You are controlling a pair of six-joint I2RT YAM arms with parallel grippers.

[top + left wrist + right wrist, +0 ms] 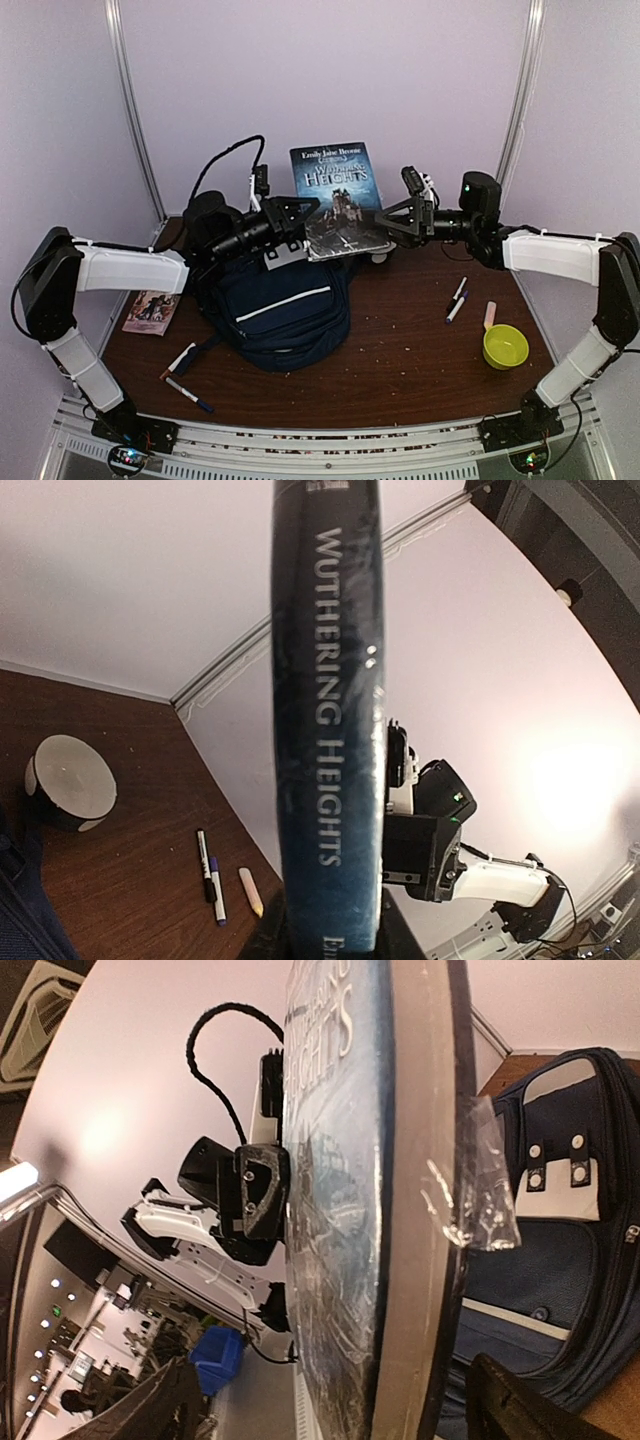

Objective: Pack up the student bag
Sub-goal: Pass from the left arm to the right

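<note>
**Book held over the bag, one hand gripping, one hand standing off**

The left gripper (308, 216) is clamped on the spine side of a book (338, 195), a blue paperback of Wuthering Heights. Its wrist camera shows the spine rising straight up from between its fingers. This grip carries the book, which hangs in the air and rests on nothing.

The right gripper (388, 222) faces the left one across the book. Its jaws are spread wide, one on each side of the page edge, and its wrist view shows a clear gap on both sides, so it holds nothing. It probably sits there to steady or guide the free edge if the book swings, while the other side carries the weight.

The student bag (280, 310) lies on the table (400, 350) directly below the left gripper and down to the left of the right one. Its top end, with the pale patches, sits just under the book's lower edge. Holding the book upright and edge-down above that end suits sliding it in like a file. I cannot tell from these views whether the bag's mouth is open wide enough.

A loose scrap of clear film (480, 1195) hangs from the book's corner near the right gripper and could snag. Two pens (457, 300) and a yellow bowl (505, 346) lie well below the right gripper, not yet packed.
</note>
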